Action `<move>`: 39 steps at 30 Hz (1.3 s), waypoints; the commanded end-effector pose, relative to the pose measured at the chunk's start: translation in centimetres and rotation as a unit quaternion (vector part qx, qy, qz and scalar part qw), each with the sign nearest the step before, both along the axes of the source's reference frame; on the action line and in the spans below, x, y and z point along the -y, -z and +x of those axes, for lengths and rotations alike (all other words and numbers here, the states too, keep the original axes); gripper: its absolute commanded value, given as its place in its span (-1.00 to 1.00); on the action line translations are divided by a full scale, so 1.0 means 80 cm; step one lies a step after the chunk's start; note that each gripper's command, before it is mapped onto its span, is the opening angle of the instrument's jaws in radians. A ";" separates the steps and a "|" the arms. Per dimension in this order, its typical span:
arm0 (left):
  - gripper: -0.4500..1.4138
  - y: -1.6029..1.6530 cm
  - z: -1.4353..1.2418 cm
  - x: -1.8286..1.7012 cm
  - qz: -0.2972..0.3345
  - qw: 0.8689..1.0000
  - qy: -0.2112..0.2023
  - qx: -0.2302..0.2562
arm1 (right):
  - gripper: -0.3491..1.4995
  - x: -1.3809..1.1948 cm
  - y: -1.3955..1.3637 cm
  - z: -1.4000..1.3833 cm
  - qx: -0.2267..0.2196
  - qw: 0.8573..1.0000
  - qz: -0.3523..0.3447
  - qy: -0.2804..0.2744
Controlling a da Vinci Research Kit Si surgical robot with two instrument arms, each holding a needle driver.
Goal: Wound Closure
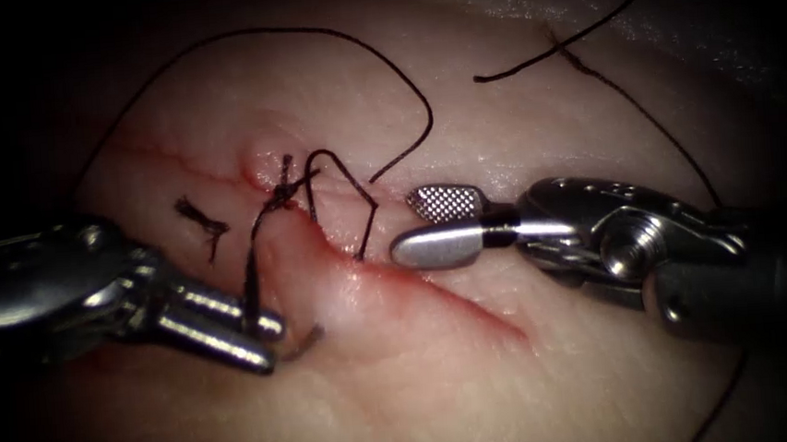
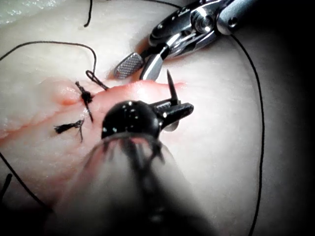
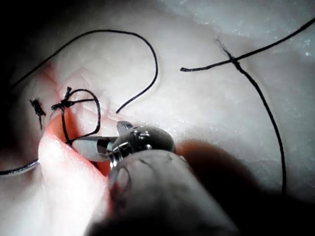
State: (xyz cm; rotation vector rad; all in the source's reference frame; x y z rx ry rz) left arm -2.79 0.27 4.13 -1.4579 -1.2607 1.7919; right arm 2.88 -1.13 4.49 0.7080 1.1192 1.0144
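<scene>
LEFT TOOL [image 1: 268,341]: jaws pinch needle [image 2: 171,86] near its tail, at 7 o'clock of knot [image 1: 282,194] | NEEDLE: point up, clear of tissue [image 1: 516,388], left of cut [image 1: 454,295] | RIGHT TOOL [image 1: 440,222]: jaws spread, empty, at 3 o'clock of knot | THREAD [image 1: 306,35]: loops across tissue at 12 o'clock

No text, label, brand, number or sign can be read in any of the views. The metal of the right tool [image 1: 440,225] shows small light marks on its housing and the fine cross-hatched grip pattern on its jaw face (a texture, not lettering). The tissue [image 1: 441,375] carries no print.
</scene>
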 end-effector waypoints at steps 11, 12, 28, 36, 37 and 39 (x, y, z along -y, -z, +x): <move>-1.00 0.0033 0.0040 0.0002 0.055 0.998 0.019 -0.022 | 0.40 -0.0024 0.0048 0.0000 0.009 0.990 -0.123 0.072; -1.00 0.0039 0.0044 -0.0001 0.060 0.998 0.021 -0.026 | 0.42 -0.0026 0.0057 0.0000 0.007 0.988 -0.136 0.076; -1.00 0.0107 0.0066 -0.0020 -0.012 0.998 0.060 -0.003 | 0.53 -0.0006 0.0124 0.0074 -0.044 0.940 -0.293 0.167; -1.00 0.0125 0.0071 -0.0046 -0.063 0.992 0.106 0.008 | 0.55 0.0037 0.0043 0.0108 -0.034 0.924 -0.329 0.193; -1.00 0.0125 0.0071 -0.0046 -0.063 0.992 0.106 0.008 | 0.55 0.0037 0.0043 0.0108 -0.034 0.924 -0.329 0.193; -1.00 0.0131 0.0078 -0.0046 -0.075 0.991 0.112 0.011 | 0.51 0.0050 0.0013 0.0107 -0.018 0.919 -0.334 0.207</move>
